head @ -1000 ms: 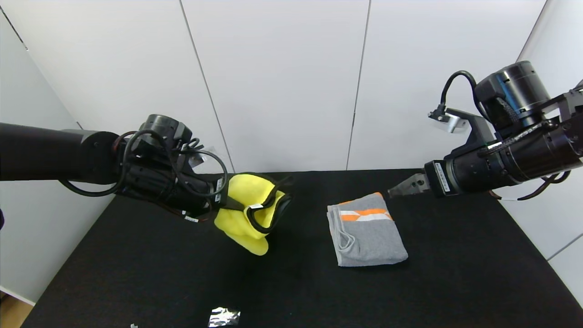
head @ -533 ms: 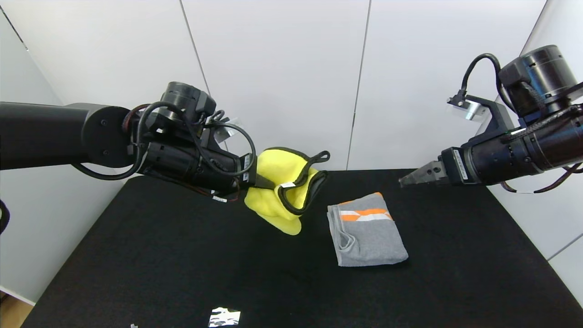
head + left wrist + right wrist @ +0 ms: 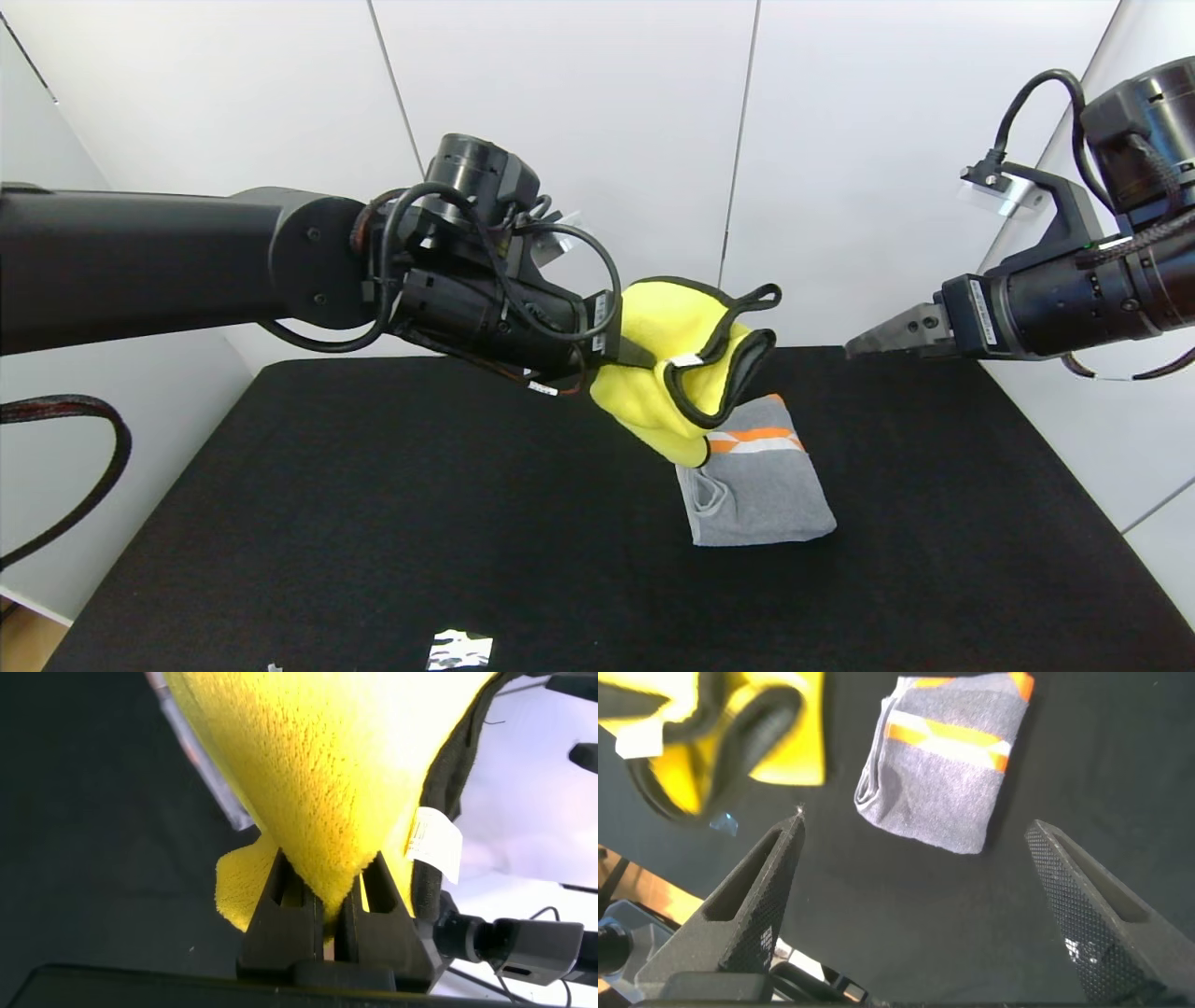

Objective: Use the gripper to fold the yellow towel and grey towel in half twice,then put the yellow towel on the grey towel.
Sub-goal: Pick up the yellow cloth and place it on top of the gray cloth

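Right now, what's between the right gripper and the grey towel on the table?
Nothing. In the right wrist view the open right gripper looks down on the grey towel across bare black table; the yellow towel hangs off to one side.

no readable text anywhere, small white tag [image 3: 433, 843] on yellow towel [image 3: 672, 373] shows no legible print, white label strips on left gripper [image 3: 644, 357] and right gripper [image 3: 864, 343] too small to read
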